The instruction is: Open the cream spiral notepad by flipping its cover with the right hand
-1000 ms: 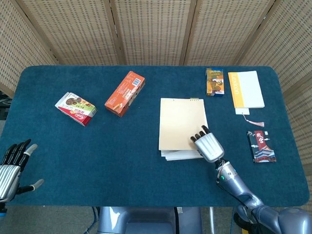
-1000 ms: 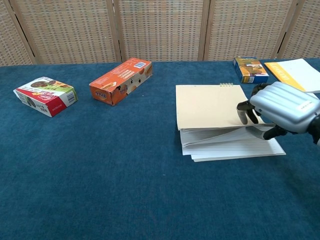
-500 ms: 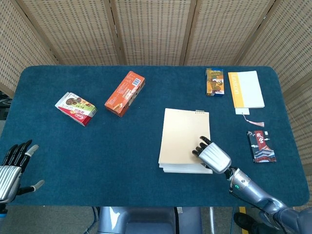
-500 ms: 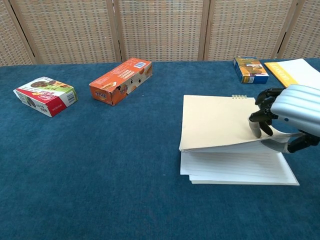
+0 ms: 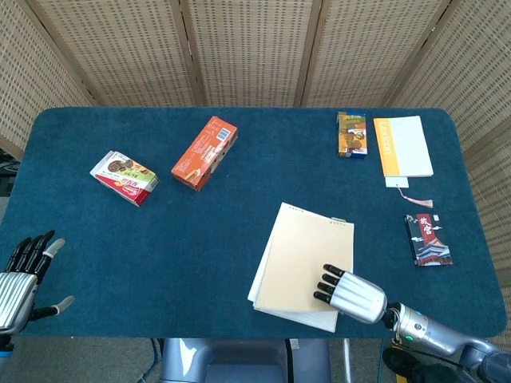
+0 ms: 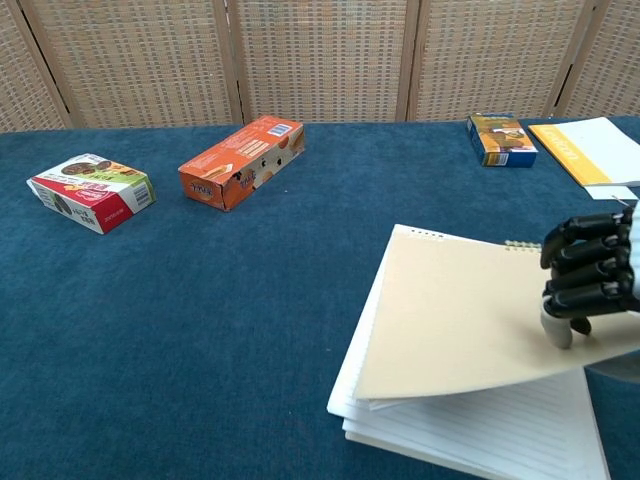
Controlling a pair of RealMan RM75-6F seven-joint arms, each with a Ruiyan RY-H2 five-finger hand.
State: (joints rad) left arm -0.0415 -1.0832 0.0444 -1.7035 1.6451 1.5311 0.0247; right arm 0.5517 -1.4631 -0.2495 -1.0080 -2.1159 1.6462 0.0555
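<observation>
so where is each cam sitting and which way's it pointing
Head view: high above the near edge, looking steeply down on the table; shows left hand and right hand.
Chest view: low at the near edge, looking across toward the screen; shows only the right hand.
Shared: the right hand holding the notepad cover.

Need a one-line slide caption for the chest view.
Right hand holds the cream notepad cover lifted, showing lined pages beneath.
</observation>
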